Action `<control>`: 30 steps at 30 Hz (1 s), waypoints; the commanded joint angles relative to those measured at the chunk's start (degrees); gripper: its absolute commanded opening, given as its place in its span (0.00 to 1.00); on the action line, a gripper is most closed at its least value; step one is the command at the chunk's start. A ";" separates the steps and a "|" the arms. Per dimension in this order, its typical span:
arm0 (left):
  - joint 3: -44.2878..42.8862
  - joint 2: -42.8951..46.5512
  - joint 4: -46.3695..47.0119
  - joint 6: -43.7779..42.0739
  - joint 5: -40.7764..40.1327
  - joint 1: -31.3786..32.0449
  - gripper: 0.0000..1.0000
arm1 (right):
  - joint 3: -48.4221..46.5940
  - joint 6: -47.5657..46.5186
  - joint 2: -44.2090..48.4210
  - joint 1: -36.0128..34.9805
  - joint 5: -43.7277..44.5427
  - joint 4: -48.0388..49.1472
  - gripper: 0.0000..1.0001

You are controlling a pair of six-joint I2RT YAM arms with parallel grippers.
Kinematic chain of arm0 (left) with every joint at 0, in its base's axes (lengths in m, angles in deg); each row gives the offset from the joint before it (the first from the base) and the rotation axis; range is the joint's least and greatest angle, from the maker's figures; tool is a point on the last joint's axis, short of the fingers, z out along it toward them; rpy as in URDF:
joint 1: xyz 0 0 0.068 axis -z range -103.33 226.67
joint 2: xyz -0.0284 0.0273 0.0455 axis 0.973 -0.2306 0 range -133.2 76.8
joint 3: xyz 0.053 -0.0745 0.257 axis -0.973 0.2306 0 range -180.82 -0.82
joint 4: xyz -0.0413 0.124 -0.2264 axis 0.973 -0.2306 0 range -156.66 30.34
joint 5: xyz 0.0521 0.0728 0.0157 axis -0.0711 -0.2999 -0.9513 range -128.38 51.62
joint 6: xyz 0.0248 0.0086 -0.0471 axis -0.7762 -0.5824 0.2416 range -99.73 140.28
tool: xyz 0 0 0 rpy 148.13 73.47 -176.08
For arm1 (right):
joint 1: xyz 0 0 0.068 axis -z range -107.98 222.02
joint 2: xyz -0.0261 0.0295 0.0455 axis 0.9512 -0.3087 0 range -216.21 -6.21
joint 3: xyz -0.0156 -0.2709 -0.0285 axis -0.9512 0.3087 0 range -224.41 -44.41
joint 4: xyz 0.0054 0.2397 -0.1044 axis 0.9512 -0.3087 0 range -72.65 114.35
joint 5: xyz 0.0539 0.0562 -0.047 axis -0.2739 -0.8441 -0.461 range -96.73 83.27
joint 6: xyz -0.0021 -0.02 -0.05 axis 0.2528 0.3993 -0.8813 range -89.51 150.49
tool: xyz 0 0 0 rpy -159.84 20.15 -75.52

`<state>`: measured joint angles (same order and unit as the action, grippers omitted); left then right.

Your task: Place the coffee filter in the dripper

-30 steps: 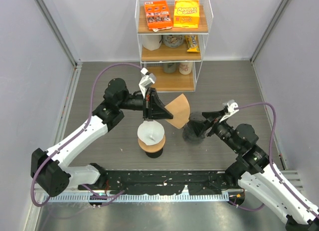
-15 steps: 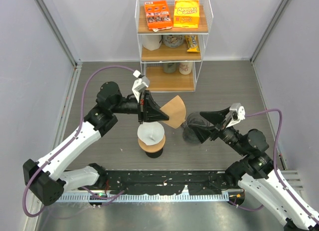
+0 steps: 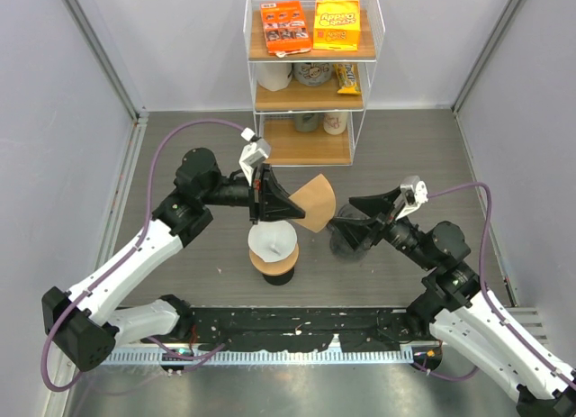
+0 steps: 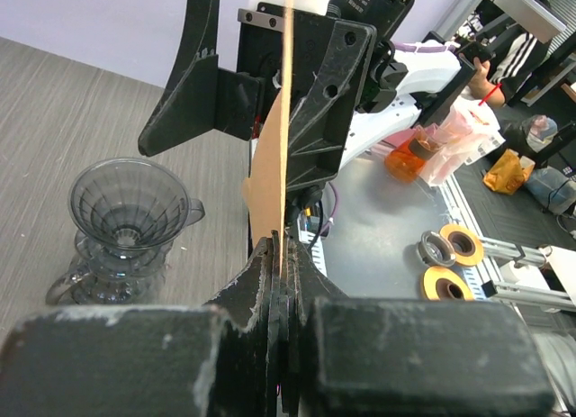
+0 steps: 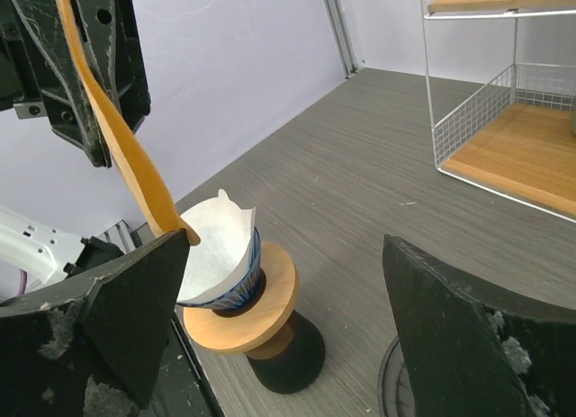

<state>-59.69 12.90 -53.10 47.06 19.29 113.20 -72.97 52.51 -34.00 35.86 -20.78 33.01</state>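
Observation:
My left gripper [image 3: 273, 197] is shut on the edge of a brown paper coffee filter [image 3: 316, 203] and holds it in the air above the table's middle. In the left wrist view the coffee filter [image 4: 266, 187] is edge-on, pinched at my gripper [image 4: 283, 255]. A clear grey dripper [image 3: 346, 240] stands just right of it on the table, also seen as the dripper [image 4: 127, 203] at the left. A blue dripper [image 5: 245, 271] on a wooden stand [image 3: 274, 263] holds a white filter [image 3: 273, 240]. My right gripper [image 3: 349, 217] is open over the grey dripper, facing the brown filter [image 5: 119, 145], nothing between its fingers [image 5: 286, 255].
A wire shelf rack [image 3: 306, 75] with snack boxes and mugs stands at the back, seen also as the rack [image 5: 504, 120] in the right wrist view. Grey walls close both sides. Tape rolls [image 4: 459, 248] lie beyond the table's near edge.
My left gripper drew back slightly to the left with the brown filter, then held still. My right gripper swung and now points left, closer to the filter.

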 commanded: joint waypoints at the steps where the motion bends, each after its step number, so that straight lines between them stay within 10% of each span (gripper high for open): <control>1: 0.25 0.79 2.04 0.64 1.57 0.12 0.00 | -0.19 1.36 0.11 -0.22 0.42 5.22 0.95; 30: -0.02 -1.31 3.89 1.25 4.38 1.35 0.00 | -2.29 5.31 -7.09 -0.22 -11.36 16.65 0.95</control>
<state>-59.23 11.91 -51.76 48.33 21.19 113.99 -72.92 56.01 -39.31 35.86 -30.92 44.31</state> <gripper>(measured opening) 0.037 0.955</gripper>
